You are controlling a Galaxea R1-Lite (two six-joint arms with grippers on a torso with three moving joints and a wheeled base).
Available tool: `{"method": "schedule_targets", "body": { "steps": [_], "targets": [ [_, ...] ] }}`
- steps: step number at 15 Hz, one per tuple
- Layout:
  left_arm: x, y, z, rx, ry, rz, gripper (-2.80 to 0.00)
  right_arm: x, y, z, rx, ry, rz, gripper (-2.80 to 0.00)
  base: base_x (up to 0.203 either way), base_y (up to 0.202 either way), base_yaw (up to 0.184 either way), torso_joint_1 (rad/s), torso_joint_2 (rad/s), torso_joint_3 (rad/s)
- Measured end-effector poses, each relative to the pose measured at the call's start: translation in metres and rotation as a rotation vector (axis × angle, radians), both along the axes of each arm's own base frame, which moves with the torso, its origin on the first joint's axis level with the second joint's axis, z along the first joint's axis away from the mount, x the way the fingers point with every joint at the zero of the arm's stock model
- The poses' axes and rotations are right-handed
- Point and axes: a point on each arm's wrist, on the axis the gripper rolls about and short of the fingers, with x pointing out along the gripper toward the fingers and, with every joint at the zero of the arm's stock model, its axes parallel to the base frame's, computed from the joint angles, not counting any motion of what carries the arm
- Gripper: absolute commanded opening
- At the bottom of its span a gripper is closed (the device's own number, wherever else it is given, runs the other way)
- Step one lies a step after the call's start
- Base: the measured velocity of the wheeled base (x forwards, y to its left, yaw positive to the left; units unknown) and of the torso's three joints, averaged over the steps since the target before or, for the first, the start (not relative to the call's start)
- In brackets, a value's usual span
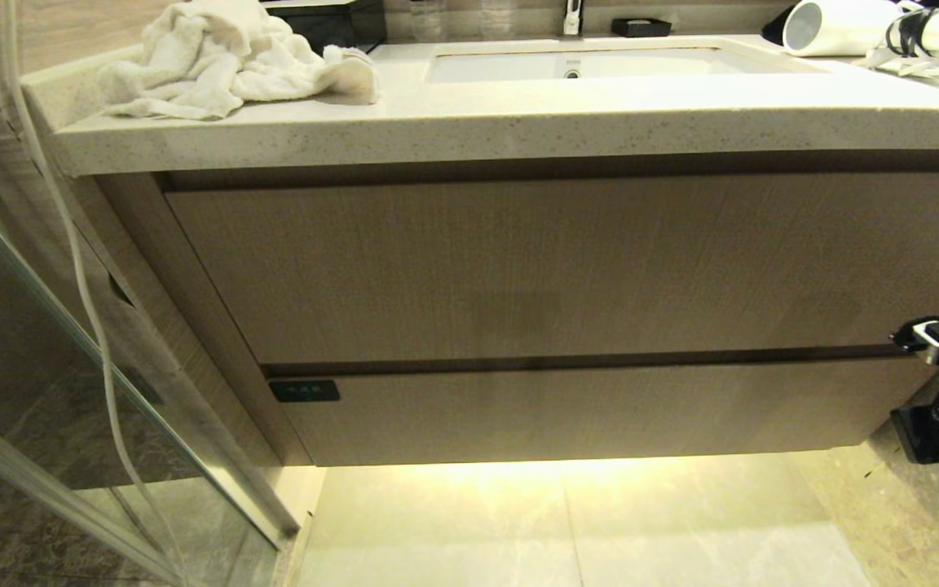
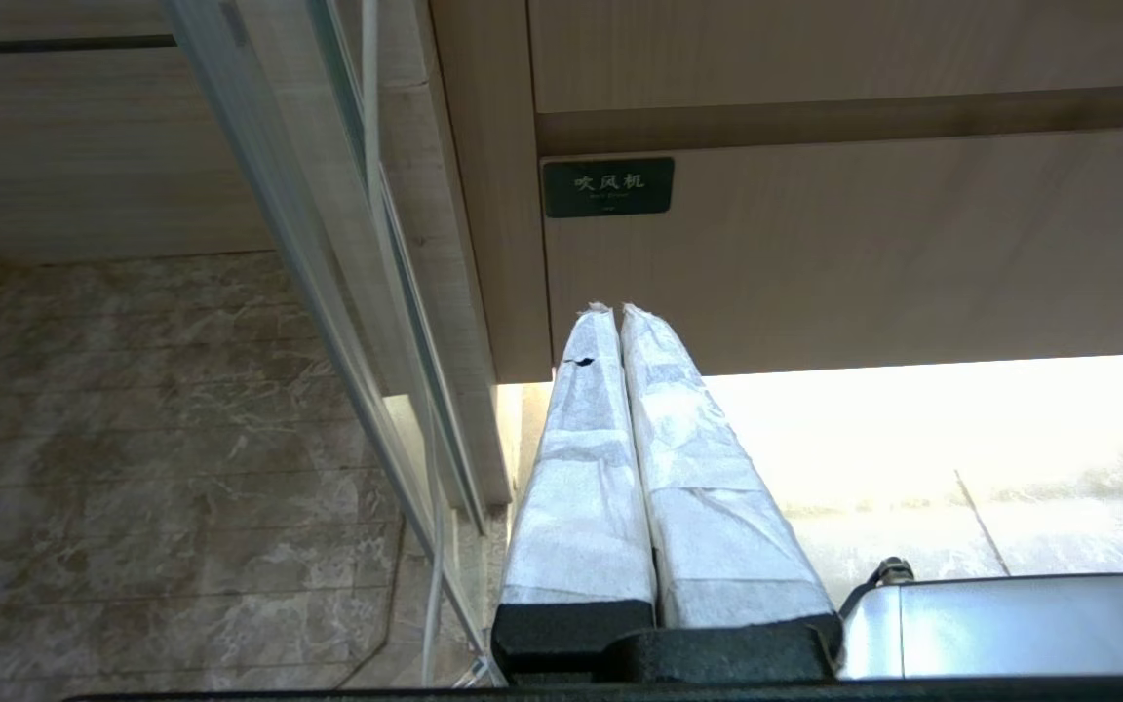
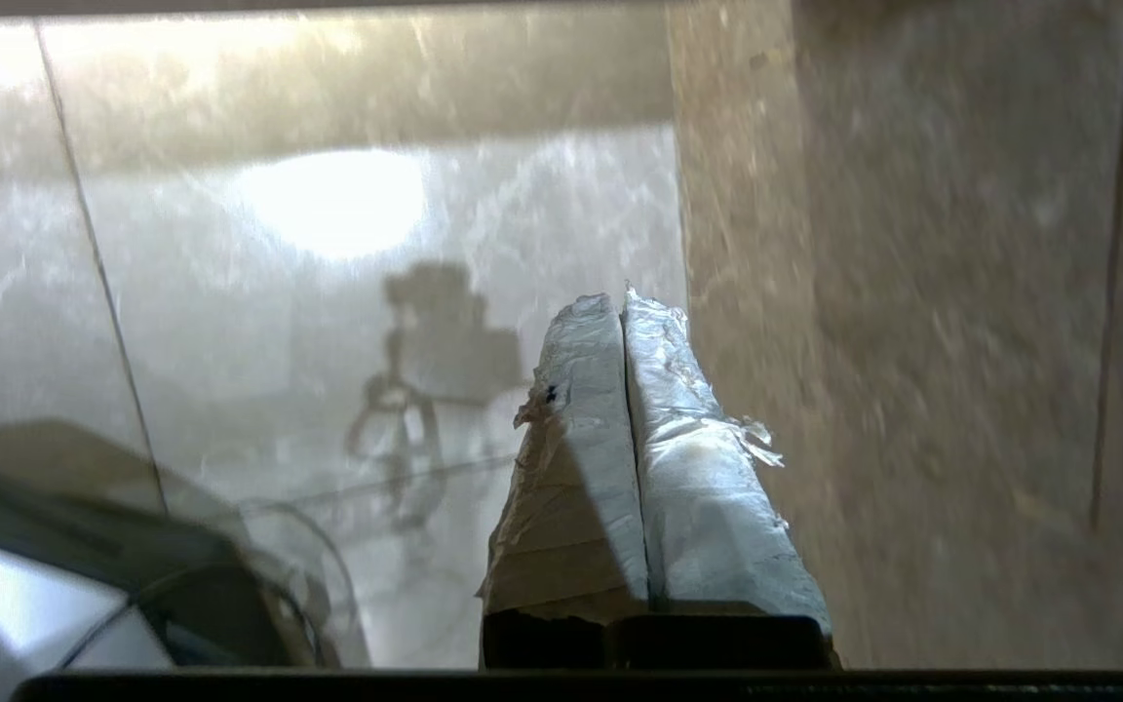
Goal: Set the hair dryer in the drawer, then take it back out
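The drawer (image 1: pixel 584 412) was fully closed, its labelled front flush beneath the taller unlabelled front (image 1: pixel 535 269). The hair dryer (image 1: pixel 877 28) lay on the vanity surface (image 1: pixel 469 130) at the far right, just beside the sink (image 1: pixel 600 63), well apart from the drawer.

Both grippers were empty. The left gripper (image 2: pixel 617 312) had its wrapped fingers pressed together and pointed at the left end of the drawer front, below the black label (image 2: pixel 607 186). The right gripper (image 3: pixel 625 302) was likewise shut with nothing between its fingers, aimed at the floor (image 3: pixel 328 292) by the cabinet's right end; part of the right arm showed at the right edge of the head view.

Risks, as judged: the drawer front has no handle, so a closed gripper hooking the upper gap could slip off and leave the drawer shut. The dryer's strapped cord bundle (image 1: pixel 914 33) could snag or drag when lifted. The round barrel could roll in a poor grasp.

Orientation: the barrel's long axis ran roughly left to right along the surface, its round end facing the sink. The handle's direction could not be determined.
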Motion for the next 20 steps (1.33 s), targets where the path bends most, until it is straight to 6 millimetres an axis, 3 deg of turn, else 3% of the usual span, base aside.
{"method": "schedule_targets", "body": {
  "steps": [5, 8, 12, 15, 20],
  "targets": [
    [0.0, 0.0, 0.0, 0.0, 0.0, 0.0, -2.8, -0.083, 0.025, 0.024, 0.025, -0.089, 0.0, -2.8, 0.0, 0.0, 0.0, 0.0, 0.0, 0.0],
    [0.0, 0.0, 0.0, 0.0, 0.0, 0.0, -2.8, -0.134, 0.041, 0.013, 0.061, -0.197, 0.026, -2.8, 0.0, 0.0, 0.0, 0.0, 0.0, 0.0],
    [0.0, 0.0, 0.0, 0.001, 0.0, 0.0, -2.8, -0.199, 0.059, -0.009, 0.111, -0.469, 0.164, -2.8, 0.0, 0.0, 0.0, 0.0, 0.0, 0.0],
    [0.0, 0.0, 0.0, 0.0, 0.0, 0.0, -2.8, -0.223, 0.064, -0.042, 0.12, -0.575, 0.285, -2.8, 0.0, 0.0, 0.0, 0.0, 0.0, 0.0],
    [0.0, 0.0, 0.0, 0.0, 0.0, 0.0, -2.8, -0.247, 0.064, -0.055, 0.091, -0.799, 0.366, -2.8, 0.0, 0.0, 0.0, 0.0, 0.0, 0.0]
  ]
}}
